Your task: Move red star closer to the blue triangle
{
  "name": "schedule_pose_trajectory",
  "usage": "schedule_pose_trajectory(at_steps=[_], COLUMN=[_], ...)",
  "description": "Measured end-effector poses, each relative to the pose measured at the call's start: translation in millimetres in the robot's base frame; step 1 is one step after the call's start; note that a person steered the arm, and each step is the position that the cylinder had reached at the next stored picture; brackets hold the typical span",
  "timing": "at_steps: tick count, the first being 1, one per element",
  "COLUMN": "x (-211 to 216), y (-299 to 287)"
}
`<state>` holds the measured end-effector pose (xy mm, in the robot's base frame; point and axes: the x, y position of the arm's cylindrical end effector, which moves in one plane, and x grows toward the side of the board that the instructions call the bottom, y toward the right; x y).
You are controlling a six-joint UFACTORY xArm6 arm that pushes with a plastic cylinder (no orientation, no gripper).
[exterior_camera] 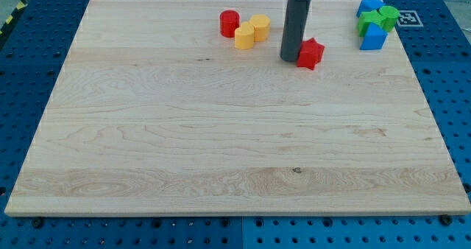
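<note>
The red star (311,53) lies on the wooden board near the view's top, right of centre. My tip (289,58) stands right at the star's left side, touching or almost touching it. The blue triangle (372,37) lies further to the view's right, at the top right of the board, at the lower end of a small cluster. The star and the triangle are apart, with bare board between them.
A blue block (370,5) and two green blocks (388,16) (366,24) crowd just above the blue triangle. A red cylinder (229,23) and two yellow blocks (259,26) (244,37) sit left of my tip. The wooden board (221,146) ends close behind the cluster.
</note>
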<state>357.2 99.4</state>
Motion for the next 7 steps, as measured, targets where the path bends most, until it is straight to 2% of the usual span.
schedule_pose_trajectory(at_steps=[4,6,7], x=[0,6,41], y=[92,105,107])
